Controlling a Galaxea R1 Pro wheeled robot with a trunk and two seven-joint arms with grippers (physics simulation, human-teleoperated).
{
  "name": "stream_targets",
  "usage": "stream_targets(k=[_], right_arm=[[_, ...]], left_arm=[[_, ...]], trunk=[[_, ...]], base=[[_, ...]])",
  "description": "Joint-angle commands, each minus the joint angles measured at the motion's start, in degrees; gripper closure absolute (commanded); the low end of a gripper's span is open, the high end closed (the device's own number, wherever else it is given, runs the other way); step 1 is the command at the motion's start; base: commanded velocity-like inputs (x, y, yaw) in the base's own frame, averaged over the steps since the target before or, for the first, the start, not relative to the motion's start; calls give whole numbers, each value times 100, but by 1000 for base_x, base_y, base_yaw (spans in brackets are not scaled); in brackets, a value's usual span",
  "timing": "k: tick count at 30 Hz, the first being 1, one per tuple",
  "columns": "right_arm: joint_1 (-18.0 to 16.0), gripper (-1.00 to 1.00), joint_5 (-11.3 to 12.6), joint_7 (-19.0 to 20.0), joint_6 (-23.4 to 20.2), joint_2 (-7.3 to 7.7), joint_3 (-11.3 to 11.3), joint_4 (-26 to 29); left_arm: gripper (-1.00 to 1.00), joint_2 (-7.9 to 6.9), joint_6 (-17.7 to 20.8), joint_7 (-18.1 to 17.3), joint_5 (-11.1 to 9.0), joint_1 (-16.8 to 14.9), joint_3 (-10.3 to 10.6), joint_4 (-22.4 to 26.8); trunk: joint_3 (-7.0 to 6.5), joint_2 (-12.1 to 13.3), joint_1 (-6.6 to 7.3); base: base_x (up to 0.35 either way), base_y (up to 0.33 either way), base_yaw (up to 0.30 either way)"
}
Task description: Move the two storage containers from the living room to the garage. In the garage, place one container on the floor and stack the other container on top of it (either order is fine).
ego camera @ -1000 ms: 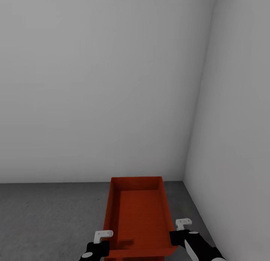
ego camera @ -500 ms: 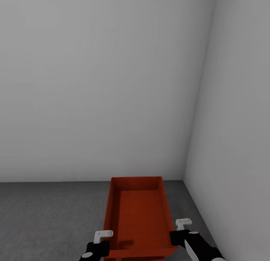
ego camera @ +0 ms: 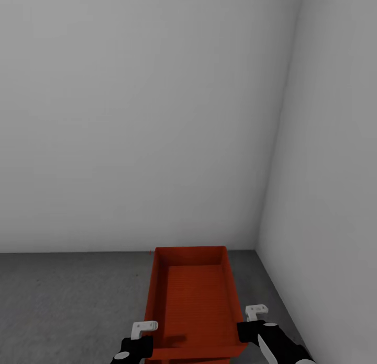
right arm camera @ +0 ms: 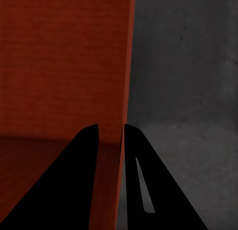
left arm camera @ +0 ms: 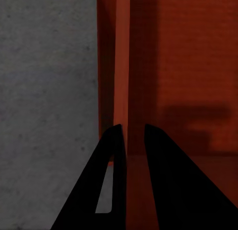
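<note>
**Holding the bin by both long walls, over the garage corner**

My left end effector point(ego camera: 137, 337) pinches the orange-red ribbed plastic container point(ego camera: 192, 301) by its left wall; the container's long axis runs straight ahead above the dark grey concrete floor point(ego camera: 68, 296); my right end effector point(ego camera: 256, 322) pinches its right wall.

2 plain pale grey walls point(ego camera: 136, 118) meeting at a corner, speckled dark concrete floor point(ego camera: 68, 301)
</note>
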State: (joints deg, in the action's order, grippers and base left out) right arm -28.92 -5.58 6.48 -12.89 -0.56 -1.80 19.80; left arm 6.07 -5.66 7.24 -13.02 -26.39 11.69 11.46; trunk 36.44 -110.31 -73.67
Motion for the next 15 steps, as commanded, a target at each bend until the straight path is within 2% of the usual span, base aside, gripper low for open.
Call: stream_targets(k=[1,4,15], right_arm=[[0,100,30,275,-37,65,22,-3],[0,100,30,275,-36,65,22,-3],[0,100,30,271,-38,64,22,-3]], left_arm=[[100,-220,-208,27,-25,-6,80,19],[100,-220,-208,24,-25,-6,80,20],[100,-220,-208,23,-25,-6,82,22]], trunk=[[24,-44,-22],[78,-165,-88],[78,-165,-88]], base=[[0,0,0],[0,0,0],[0,0,0]])
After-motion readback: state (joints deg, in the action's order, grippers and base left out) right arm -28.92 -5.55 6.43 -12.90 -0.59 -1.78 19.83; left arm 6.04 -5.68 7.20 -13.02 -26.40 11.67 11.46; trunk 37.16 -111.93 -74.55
